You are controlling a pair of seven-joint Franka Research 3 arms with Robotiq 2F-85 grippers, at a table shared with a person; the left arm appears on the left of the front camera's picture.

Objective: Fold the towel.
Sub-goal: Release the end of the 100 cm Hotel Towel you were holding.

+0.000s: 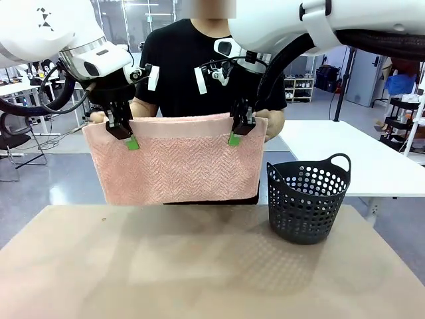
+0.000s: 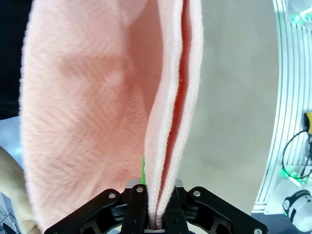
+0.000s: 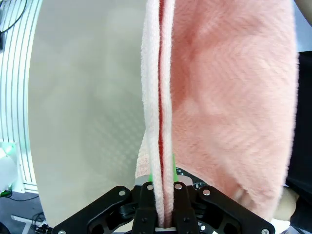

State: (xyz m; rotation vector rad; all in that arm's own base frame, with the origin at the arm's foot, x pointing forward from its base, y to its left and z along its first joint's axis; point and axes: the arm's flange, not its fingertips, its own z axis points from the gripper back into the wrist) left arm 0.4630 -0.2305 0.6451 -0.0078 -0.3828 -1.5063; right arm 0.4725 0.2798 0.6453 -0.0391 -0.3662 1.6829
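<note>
Beige table (image 1: 166, 266) carries a black basket (image 1: 307, 199) near the hanging towel (image 1: 176, 166).

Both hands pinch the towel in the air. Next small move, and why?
Probably lower the left hand and right hand together: both are shut on the doubled top edge of the towel, which a person also holds above the table, not yet laid down.
</note>
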